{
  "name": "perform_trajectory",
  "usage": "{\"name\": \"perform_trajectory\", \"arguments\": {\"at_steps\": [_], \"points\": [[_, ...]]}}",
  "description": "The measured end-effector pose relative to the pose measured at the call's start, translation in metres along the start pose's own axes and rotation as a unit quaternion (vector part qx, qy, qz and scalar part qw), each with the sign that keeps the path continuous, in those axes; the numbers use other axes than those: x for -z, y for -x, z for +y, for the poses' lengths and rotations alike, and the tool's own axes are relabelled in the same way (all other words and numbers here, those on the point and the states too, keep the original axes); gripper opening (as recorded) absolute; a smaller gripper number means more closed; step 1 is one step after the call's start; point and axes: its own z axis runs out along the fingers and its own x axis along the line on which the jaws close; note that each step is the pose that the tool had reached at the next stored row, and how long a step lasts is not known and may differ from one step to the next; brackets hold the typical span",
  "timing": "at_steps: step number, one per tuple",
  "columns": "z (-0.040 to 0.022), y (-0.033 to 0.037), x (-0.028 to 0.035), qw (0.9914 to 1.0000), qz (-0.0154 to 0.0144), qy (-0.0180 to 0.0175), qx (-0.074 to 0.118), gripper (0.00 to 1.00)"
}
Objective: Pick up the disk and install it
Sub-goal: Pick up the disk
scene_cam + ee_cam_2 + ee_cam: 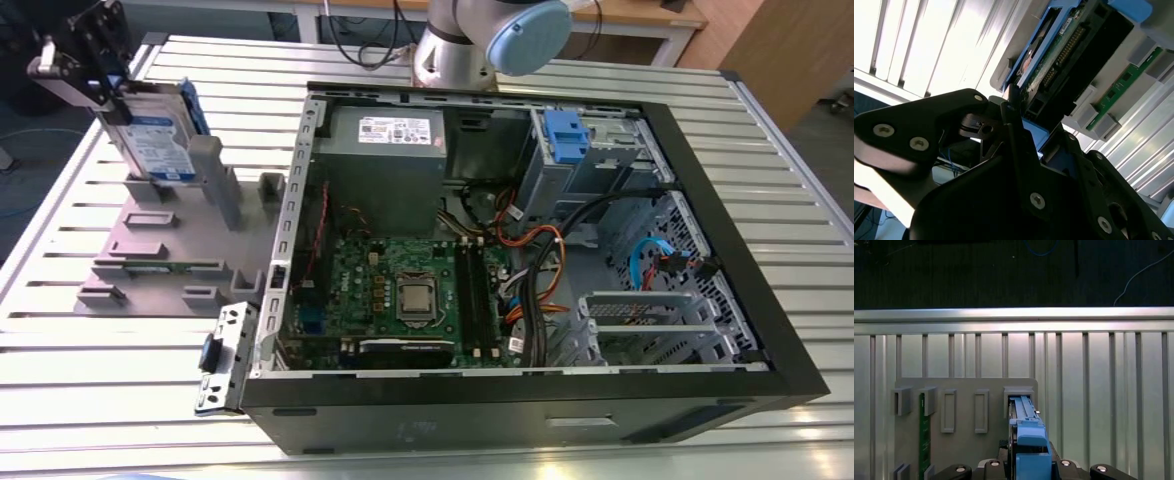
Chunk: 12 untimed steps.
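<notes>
Blue-framed and silver, the disk (154, 135) is being held upright on its edge at the grey stand (160, 235). This is at the exterior view's far left, well apart from the open computer case (534, 410) on the exterior view's right. The gripper (118, 92) is being shown directly above the disk — the jaws are judged to be pinching its upper end across its thickness, one finger on each side.

The long axis is being carried near vertical, slightly tilted, with the lower end down among the stand's upright posts; whether it is fully seated there cannot be told. In the first wrist view the disk is being seen edge-on, its blue bracket pointing straight away from the jaws into a slot of the stand. In the second wrist view its green circuit-board face is being shown — in the exterior view the labelled face is being turned toward the camera.
</notes>
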Motion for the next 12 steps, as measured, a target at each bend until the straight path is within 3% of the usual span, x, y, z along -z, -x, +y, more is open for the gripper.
{"name": "perform_trajectory", "arguments": {"at_steps": [12], "points": [[0.0,0.0,0.0054,1.0,0.0,0.0,0.0,0.37]]}}
